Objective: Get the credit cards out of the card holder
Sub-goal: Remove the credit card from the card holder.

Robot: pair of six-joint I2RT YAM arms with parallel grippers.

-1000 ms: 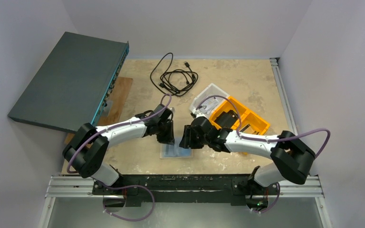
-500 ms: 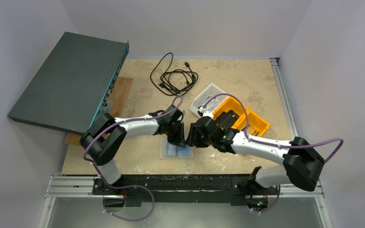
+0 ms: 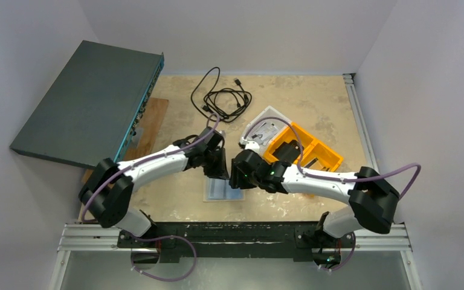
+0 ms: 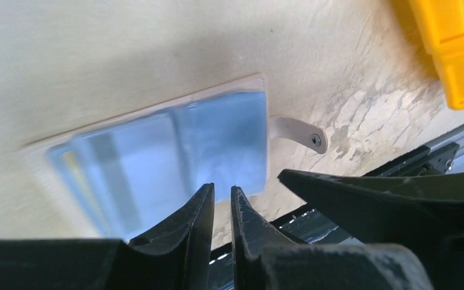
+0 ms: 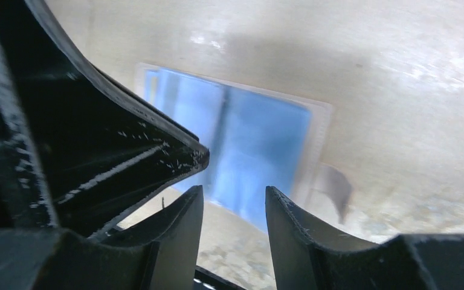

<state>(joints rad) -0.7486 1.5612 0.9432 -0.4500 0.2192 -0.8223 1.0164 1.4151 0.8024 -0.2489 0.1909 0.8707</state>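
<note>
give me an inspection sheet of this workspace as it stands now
surface: beige table, worn and stained
job's things: card holder lies open, blue inside up; no card seen out of it
clutter: orange bin, white tray, wooden board
grippers: left gripper open a slit, right gripper open wider; both empty, over the holder
cables: black cable coiled at the far side; purple leads on both arms
surroundings: dark flat box at the far left; grey walls
</note>
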